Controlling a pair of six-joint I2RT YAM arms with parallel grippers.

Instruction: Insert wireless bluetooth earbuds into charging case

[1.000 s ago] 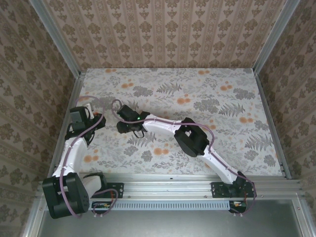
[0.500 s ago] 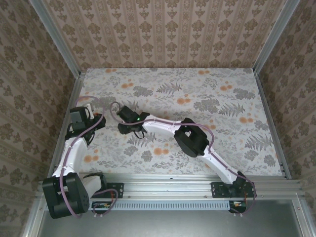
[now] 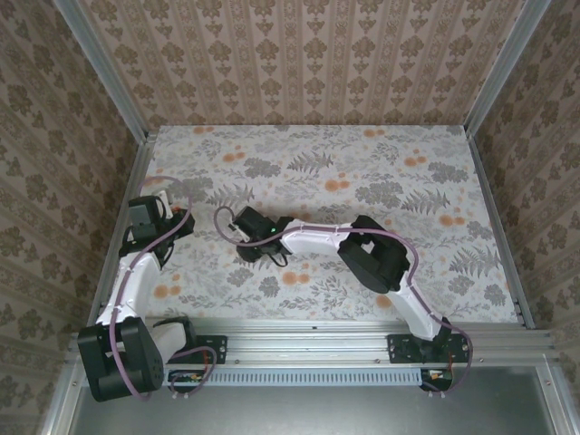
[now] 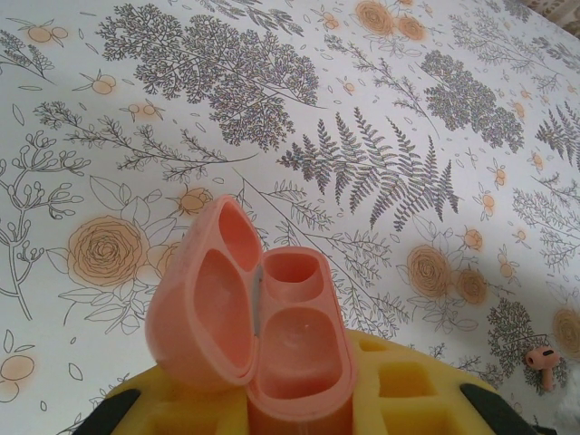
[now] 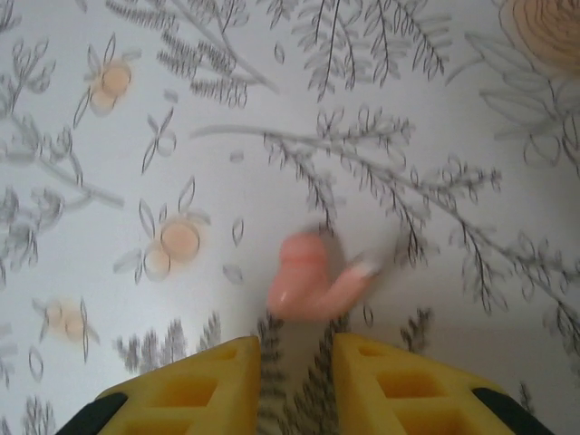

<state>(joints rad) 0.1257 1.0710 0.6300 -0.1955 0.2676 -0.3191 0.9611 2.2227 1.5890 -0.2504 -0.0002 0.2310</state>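
My left gripper (image 4: 299, 403) is shut on the coral-pink charging case (image 4: 294, 349), which stands upright between its yellow pads. The lid (image 4: 204, 308) hangs open to the left, and both wells look empty. A coral-pink earbud (image 4: 542, 358) lies on the flowered cloth far to the right in the left wrist view. In the right wrist view a coral-pink earbud (image 5: 313, 281) lies blurred on the cloth just beyond my right gripper (image 5: 297, 362). Its yellow fingertips (image 5: 195, 381) stand a little apart with only cloth between them. From above, the left gripper (image 3: 150, 210) is at the table's left and the right gripper (image 3: 245, 245) left of centre.
The table (image 3: 408, 208) is covered with a cloth printed with ferns and orange flowers. Metal rails (image 3: 489, 217) and patterned walls close it in on three sides. The right arm's elbow (image 3: 376, 258) hangs over the near middle.
The right arm has shifted right and toward the near edge, its wrist low over the cloth. Its jaws have narrowed. The left arm and the case have stayed put.
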